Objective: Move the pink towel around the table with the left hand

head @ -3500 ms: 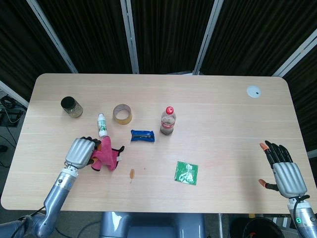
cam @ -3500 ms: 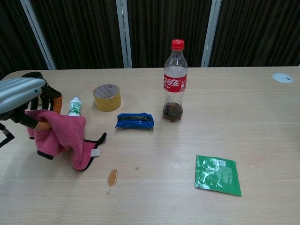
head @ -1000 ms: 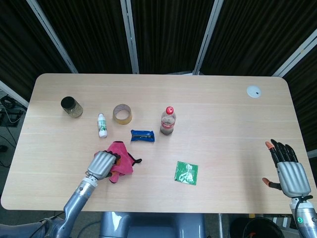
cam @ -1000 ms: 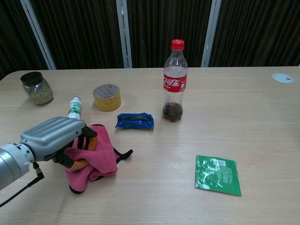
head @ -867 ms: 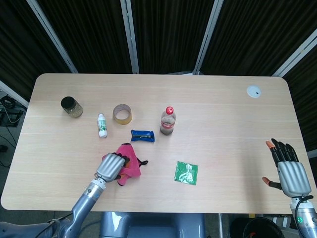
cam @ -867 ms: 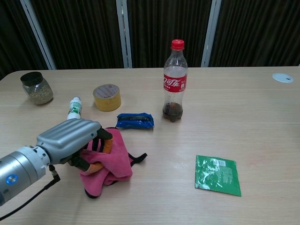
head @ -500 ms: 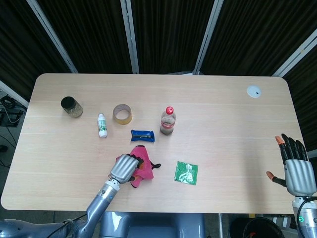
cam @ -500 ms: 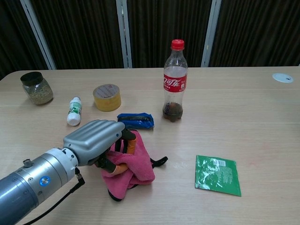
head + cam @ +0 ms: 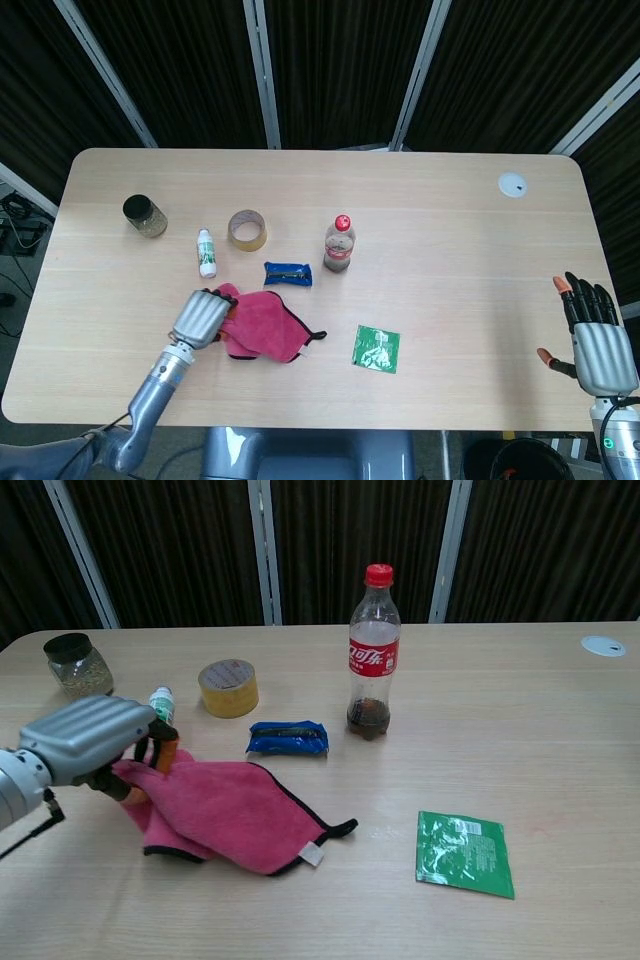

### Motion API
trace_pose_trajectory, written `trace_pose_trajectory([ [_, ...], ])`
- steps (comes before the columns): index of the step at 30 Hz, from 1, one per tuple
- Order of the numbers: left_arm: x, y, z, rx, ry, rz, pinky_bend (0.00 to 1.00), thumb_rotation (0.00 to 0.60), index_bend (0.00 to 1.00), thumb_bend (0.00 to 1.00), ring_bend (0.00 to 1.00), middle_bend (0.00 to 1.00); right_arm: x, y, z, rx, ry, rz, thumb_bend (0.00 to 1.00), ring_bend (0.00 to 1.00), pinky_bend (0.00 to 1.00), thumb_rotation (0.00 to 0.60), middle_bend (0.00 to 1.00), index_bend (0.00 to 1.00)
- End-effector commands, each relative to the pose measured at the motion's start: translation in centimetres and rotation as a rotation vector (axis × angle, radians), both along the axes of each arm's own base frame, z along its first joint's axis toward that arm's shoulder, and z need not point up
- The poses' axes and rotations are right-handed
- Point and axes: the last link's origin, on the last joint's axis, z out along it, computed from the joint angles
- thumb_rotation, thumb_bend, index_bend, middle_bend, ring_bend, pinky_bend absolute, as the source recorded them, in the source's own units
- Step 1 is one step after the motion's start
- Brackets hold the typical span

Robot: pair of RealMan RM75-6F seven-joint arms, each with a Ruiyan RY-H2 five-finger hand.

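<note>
The pink towel (image 9: 265, 326) (image 9: 235, 813) with dark edging lies spread and partly folded on the table in front of the blue packet. My left hand (image 9: 201, 318) (image 9: 88, 740) grips its left end, fingers curled into the cloth. My right hand (image 9: 596, 342) hovers off the table's right edge with fingers apart and nothing in it; the chest view does not show it.
Behind the towel stand a small white bottle (image 9: 206, 253) (image 9: 160, 702), a tape roll (image 9: 247, 230) (image 9: 228, 687), a blue packet (image 9: 288, 273) (image 9: 288, 737), a cola bottle (image 9: 339, 244) (image 9: 372, 654) and a jar (image 9: 145, 215) (image 9: 76, 666). A green sachet (image 9: 377, 348) (image 9: 466, 852) lies right of it.
My left hand has pulled back to the left, dragging the towel's end with it. The bunched towel has stretched out flat across the table. The right hand has barely moved.
</note>
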Motion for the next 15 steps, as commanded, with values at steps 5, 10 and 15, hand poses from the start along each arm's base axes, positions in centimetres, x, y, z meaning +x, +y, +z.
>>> trace_pose_trajectory([
  [5,-5.4,2.5,8.3,0.163,-0.017,0.104,0.53,0.600,0.78,0.59,0.46,0.53,0.1,0.0,-0.1,0.004,0.002,0.000,0.00,0.00,0.00,0.600,0.00,0.02],
  [10,-4.8,3.6,13.0,0.250,-0.128,0.108,0.53,0.600,0.78,0.59,0.46,0.52,0.2,0.0,-0.3,0.012,0.011,0.001,0.00,0.00,0.00,0.600,0.00,0.02],
  [15,-4.2,3.7,15.1,0.284,-0.196,0.126,0.52,0.600,0.76,0.59,0.45,0.52,0.2,0.0,-0.3,0.011,0.013,0.000,0.00,0.00,0.00,0.600,0.00,0.02],
])
